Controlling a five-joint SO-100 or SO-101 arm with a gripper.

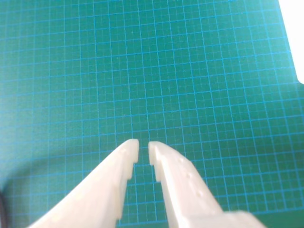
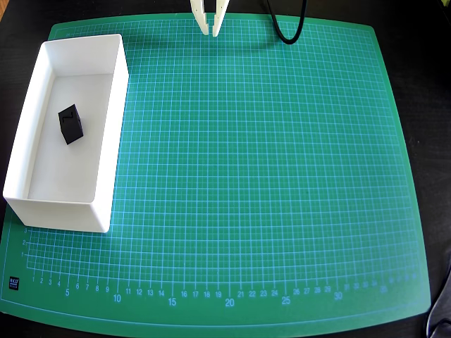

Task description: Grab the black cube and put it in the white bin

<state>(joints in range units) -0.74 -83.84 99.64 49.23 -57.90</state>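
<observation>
Bright even daylight, soft wrist blur

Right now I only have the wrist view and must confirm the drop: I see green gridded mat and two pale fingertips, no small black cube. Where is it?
Observer: The small matte black cube lies inside the long white plastic bin, on its floor, in the overhead view.
Operator: Where does that bin sit on the mat?
Observer: Along the left edge of the green gridded cutting mat in the overhead view; your wrist view catches only a white sliver at its upper right.
Operator: And where is my gripper?
Observer: The gripper is at the mat's top edge, to the right of the bin, fingertips nearly together with nothing between them.
</observation>
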